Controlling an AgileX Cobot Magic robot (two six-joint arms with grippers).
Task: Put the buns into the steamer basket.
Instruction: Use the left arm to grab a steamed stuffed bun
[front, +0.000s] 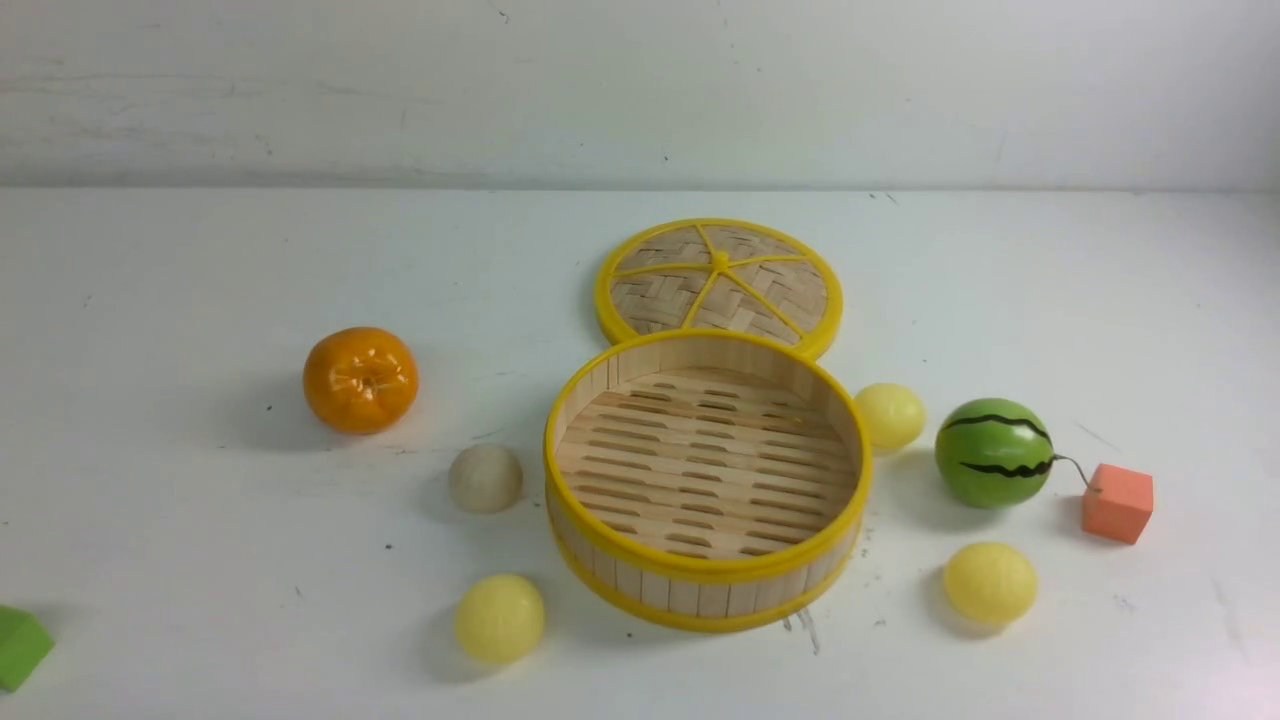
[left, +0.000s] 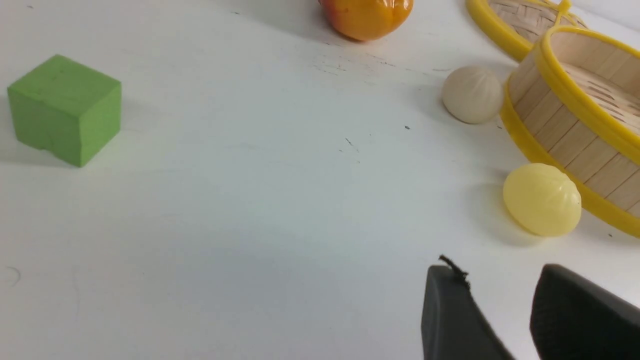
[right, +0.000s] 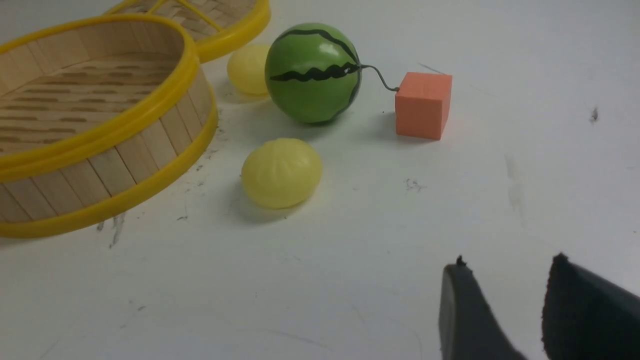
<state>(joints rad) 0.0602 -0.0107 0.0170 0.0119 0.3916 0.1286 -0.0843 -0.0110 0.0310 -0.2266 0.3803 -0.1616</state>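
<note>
While the steamer basket (front: 700, 592) stands in the middle of the tabletop (front: 180, 560), all four buns lie outside it: the beige bun (front: 485, 478) and one yellow bun (front: 499, 617) at its left side, the second yellow bun (front: 889, 415) just beside its right rim, the third yellow bun (front: 990, 582) near its right front. The left jaws and the right jaws stand partly apart, holding nothing.

Steamer basket (front: 640, 582) bare slatted wood (tangerine (front: 360, 380) glossy); buns (front: 499, 618) pleated.

Front view overlooks all; both low wrist views share the steamer basket (front: 690, 598)
</note>
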